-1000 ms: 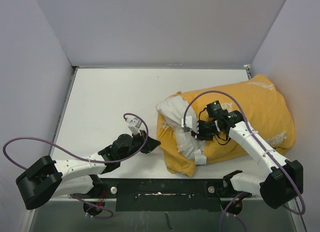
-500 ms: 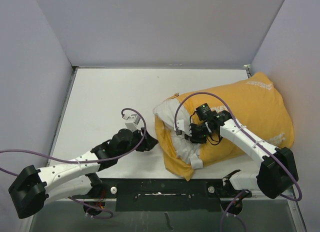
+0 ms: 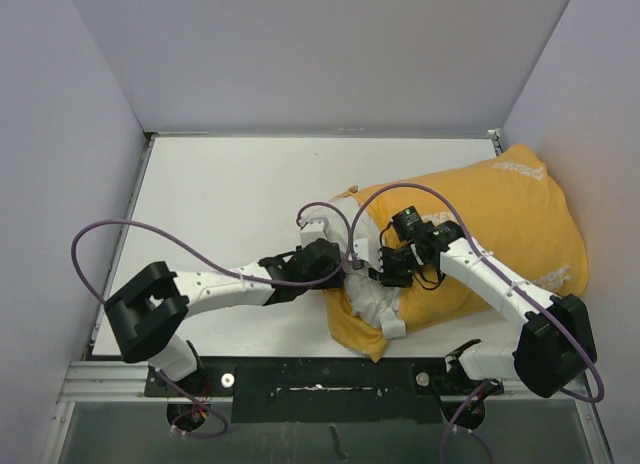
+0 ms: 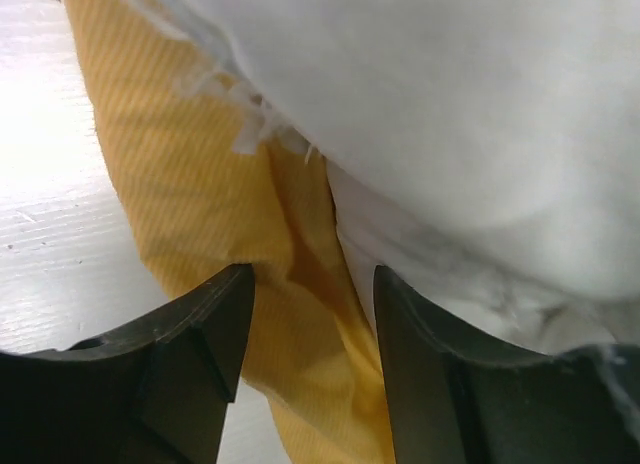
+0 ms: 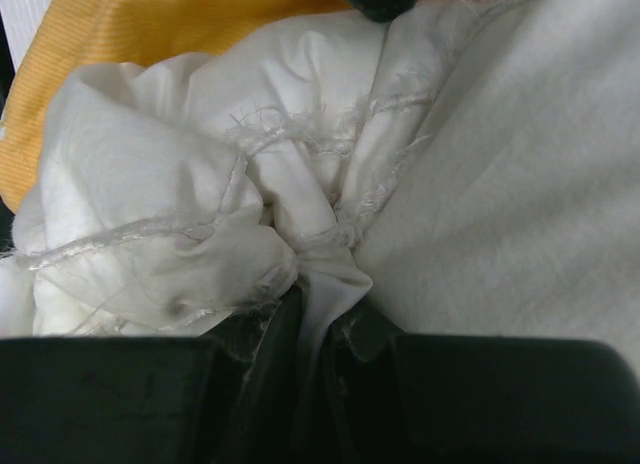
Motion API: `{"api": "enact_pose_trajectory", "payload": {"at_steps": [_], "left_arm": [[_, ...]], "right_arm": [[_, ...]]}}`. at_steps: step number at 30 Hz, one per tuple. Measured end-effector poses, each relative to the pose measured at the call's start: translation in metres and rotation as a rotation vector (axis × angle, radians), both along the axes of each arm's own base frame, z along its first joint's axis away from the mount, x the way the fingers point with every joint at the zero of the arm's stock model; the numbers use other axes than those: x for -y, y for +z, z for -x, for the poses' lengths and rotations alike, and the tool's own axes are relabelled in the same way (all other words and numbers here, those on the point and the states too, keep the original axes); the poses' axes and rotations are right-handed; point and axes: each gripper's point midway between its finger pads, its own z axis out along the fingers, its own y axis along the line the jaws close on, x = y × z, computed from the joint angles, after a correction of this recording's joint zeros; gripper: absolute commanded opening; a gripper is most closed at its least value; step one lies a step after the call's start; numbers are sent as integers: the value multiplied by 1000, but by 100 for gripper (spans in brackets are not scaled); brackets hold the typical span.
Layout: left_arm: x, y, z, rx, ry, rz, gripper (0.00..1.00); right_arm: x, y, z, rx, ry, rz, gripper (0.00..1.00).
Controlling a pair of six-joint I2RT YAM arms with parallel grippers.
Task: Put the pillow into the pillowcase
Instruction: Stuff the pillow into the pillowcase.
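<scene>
The pillowcase [image 3: 500,219] lies yellow side up on the right half of the table, bulging with the pillow inside. The pillow's white end [image 3: 372,302] sticks out of the case's left opening. My left gripper [image 3: 345,268] is at that opening. In the left wrist view it [image 4: 312,284] is open, with the yellow pillowcase edge [image 4: 300,284] hanging loose between its fingers and the white pillow [image 4: 450,104] just above. My right gripper [image 3: 378,268] reaches in from the right. It [image 5: 315,314] is shut on a bunched fold of the pillow [image 5: 200,184], with pillowcase cloth [image 5: 130,34] beyond.
Grey walls [image 3: 60,134] close the table in on the left, back and right, and the pillowcase's far corner touches the right wall [image 3: 590,134]. Purple cables [image 3: 110,234] loop over both arms. Bare white tabletop [image 3: 220,194] stretches to the left and behind.
My left arm swung right from the bare table to the pillowcase opening, and its gripper went from shut to open. My right gripper pulled the pillow end slightly left, then held still.
</scene>
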Motion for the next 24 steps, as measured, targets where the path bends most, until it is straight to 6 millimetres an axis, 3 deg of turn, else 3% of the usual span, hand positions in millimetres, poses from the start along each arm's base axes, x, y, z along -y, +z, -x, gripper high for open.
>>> {"api": "enact_pose_trajectory", "payload": {"at_steps": [5, 7, 9, 13, 16, 17, 19, 20, 24], "left_arm": [[4, -25, -6, -58, 58, -76, 29], [4, -30, -8, -72, 80, -90, 27], [5, -36, -10, -80, 97, -90, 33], [16, -40, -14, -79, 95, -52, 57], [24, -45, -18, -85, 88, -25, 59], [25, -47, -19, -89, 86, -21, 51], [25, -55, -19, -100, 85, -28, 13], [27, -57, -20, -96, 84, -26, 1], [31, -65, -18, -84, 51, 6, 0]], "right_arm": [[0, 0, 0, -1, -4, -3, 4], [1, 0, 0, 1, -7, -5, 4], [3, -1, 1, -2, -16, 1, 4], [6, -3, 2, -16, -32, 8, 5], [10, -4, 4, -28, -41, 18, 7], [11, -3, 5, -32, -39, 18, 7], [8, 2, 6, -38, -22, 1, 9], [5, 7, 6, -38, -16, -11, 11], [-1, 32, 8, -61, 10, -69, 29]]}}
